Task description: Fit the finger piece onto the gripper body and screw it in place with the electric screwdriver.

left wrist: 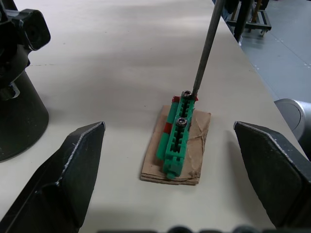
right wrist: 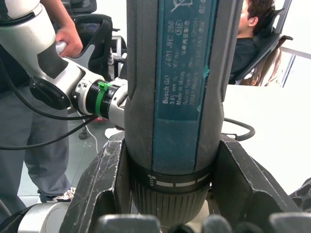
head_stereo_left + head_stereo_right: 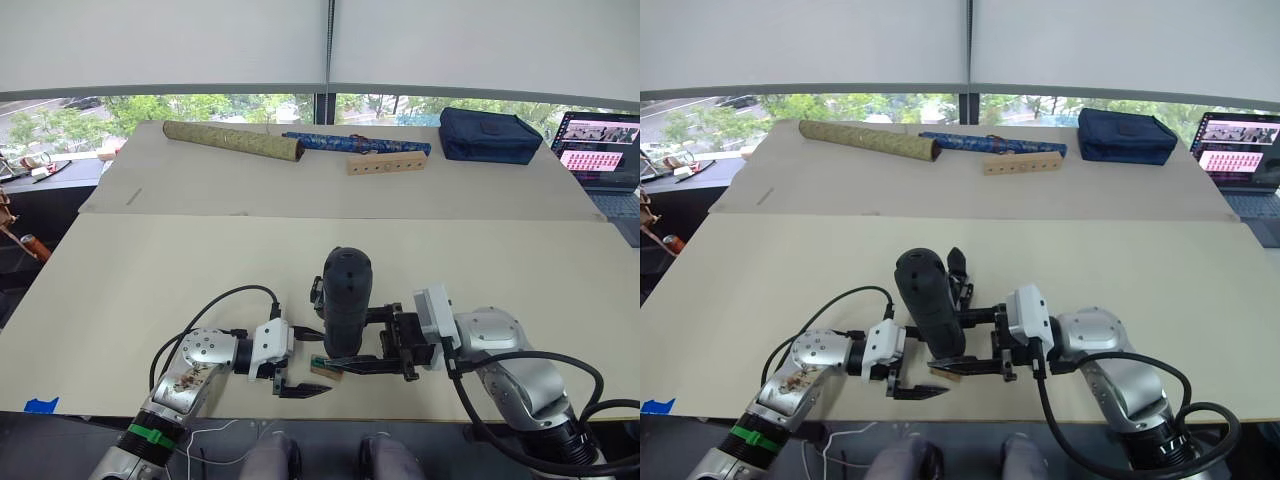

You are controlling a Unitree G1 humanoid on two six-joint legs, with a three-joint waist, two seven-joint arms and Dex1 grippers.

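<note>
Gripping the screwdriver (image 3: 346, 300) upright, the right gripper (image 3: 366, 348) is clamped round its barrel, bit down just beside a screw in the green-topped block (image 1: 177, 141) at the near table edge. Left gripper (image 3: 300, 378) gapes empty beside it.

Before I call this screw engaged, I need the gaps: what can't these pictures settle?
- How far the bit is off the screw head: hard to judge from the left wrist view's one angle.
- The bit's upper end: cut off by that view's top edge.
- The green screw holder: partly hidden in the head views by the right claw's lower finger.
- The gripper body: cut off by the left wrist view's edge.
</note>
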